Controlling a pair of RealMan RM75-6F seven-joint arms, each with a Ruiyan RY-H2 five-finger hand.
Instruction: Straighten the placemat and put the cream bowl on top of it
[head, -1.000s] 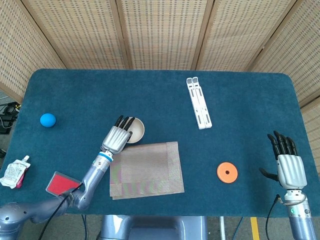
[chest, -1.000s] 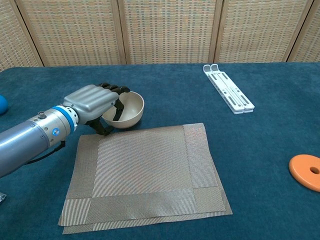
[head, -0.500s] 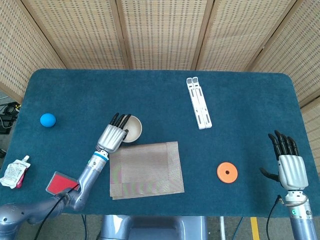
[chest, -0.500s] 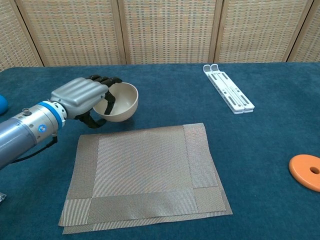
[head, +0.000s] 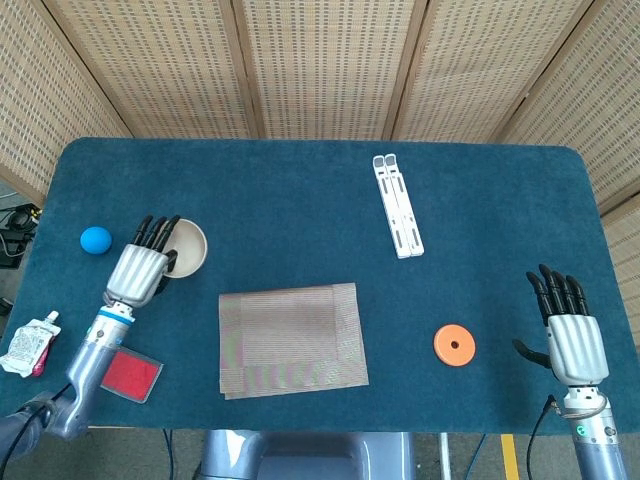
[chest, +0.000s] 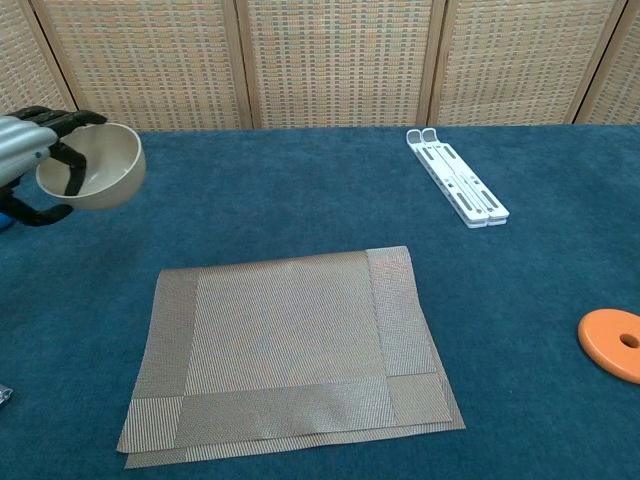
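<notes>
At upper left, the left hand (chest: 22, 150) grips the cream bowl (chest: 93, 166) aloft; lower right, the right hand (head: 572, 335) spreads empty.

No text, label, brand, number or sign can be read in either view. The small pouch (head: 29, 345) lying just outside the left hand (head: 140, 270) carries printing, but it is too small and blurred to make out.
</notes>
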